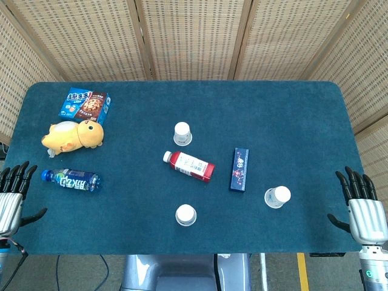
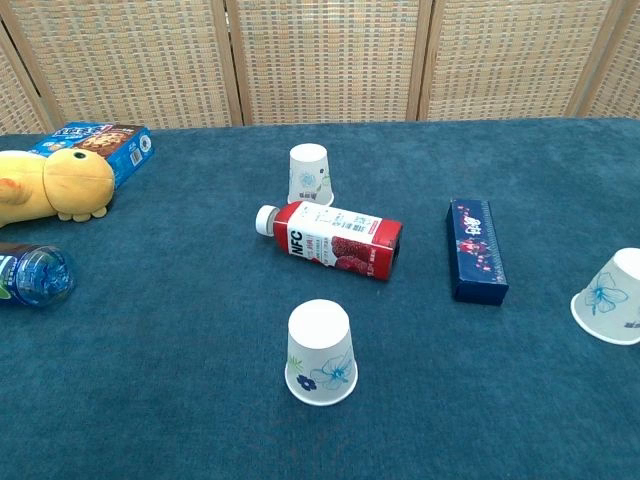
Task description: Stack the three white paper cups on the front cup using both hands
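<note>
Three white paper cups with blue flower prints stand upside down on the blue table. The front cup point(image 1: 186, 214) point(image 2: 321, 353) is near the table's front edge at the middle. The back cup point(image 1: 182, 133) point(image 2: 310, 174) stands behind the red bottle. The right cup point(image 1: 277, 197) point(image 2: 611, 297) sits toward the right side. My left hand point(image 1: 12, 197) hangs at the table's left front edge, fingers spread, holding nothing. My right hand point(image 1: 362, 206) is at the right front edge, fingers apart and empty. Neither hand shows in the chest view.
A red juice bottle point(image 1: 188, 165) point(image 2: 330, 238) lies between the front and back cups. A dark blue box point(image 1: 239, 170) point(image 2: 476, 250) lies right of it. At the left are a blue water bottle point(image 1: 71, 179), a yellow plush toy point(image 1: 73, 135) and a snack box point(image 1: 85, 105).
</note>
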`<state>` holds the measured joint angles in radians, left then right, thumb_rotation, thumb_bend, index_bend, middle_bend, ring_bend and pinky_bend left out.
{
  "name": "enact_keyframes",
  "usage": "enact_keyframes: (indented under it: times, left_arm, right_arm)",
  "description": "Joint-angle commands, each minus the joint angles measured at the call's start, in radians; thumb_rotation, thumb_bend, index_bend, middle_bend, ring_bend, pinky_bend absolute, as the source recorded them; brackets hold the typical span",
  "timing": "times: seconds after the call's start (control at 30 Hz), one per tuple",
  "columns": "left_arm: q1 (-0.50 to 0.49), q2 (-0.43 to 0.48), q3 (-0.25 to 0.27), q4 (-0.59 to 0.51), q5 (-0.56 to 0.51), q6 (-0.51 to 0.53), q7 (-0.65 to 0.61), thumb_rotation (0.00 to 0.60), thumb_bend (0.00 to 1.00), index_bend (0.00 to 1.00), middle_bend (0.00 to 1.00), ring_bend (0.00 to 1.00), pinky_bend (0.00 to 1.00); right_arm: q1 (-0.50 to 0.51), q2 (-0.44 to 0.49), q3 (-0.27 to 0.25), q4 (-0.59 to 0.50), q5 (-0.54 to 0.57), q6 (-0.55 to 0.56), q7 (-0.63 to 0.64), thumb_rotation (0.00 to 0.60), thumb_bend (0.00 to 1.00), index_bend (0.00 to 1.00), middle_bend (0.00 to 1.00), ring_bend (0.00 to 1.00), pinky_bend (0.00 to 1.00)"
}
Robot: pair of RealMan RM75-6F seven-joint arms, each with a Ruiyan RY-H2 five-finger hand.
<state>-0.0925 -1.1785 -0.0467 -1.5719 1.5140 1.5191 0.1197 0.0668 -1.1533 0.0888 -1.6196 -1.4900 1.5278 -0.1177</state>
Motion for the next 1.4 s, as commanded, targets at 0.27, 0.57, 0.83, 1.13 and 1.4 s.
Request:
enact_keyframes:
  times: [0.27, 0.57, 0.83, 1.13, 1.4]
  left_arm:
    - [0.002, 0.001, 0.004, -0.013, -0.001, -0.002, 0.003, 0.600, 0.16, 0.00, 0.00, 0.00, 0.00]
    - [-0.005, -0.001, 0.002, -0.022, -0.015, -0.023, 0.021, 0.600, 0.16, 0.00, 0.00, 0.00, 0.00]
    - [-0.007, -0.004, 0.000, -0.030, -0.015, -0.021, 0.019, 0.600, 0.16, 0.00, 0.00, 0.00, 0.00]
    - [-0.128, 0.034, -0.085, -0.125, -0.077, -0.158, 0.093, 0.600, 0.18, 0.01, 0.00, 0.00, 0.00]
    - [-0.337, -0.013, -0.219, -0.139, -0.259, -0.375, 0.232, 0.600, 0.19, 0.16, 0.00, 0.00, 0.00]
  right_arm:
    - [0.000, -0.002, -0.002, -0.003, 0.003, -0.005, 0.002, 0.600, 0.14, 0.00, 0.00, 0.00, 0.00]
    - [0.003, -0.007, -0.002, -0.003, 0.004, -0.011, 0.000, 0.600, 0.14, 0.00, 0.00, 0.00, 0.00]
    - [0.001, -0.004, 0.003, 0.001, 0.010, -0.010, 0.015, 0.600, 0.14, 0.00, 0.00, 0.00, 0.00]
    - [0.014, -0.013, 0.013, 0.021, 0.046, -0.047, 0.034, 0.600, 0.14, 0.00, 0.00, 0.00, 0.00]
    - [0.026, -0.024, 0.023, 0.042, 0.086, -0.083, 0.036, 0.600, 0.14, 0.00, 0.00, 0.00, 0.00]
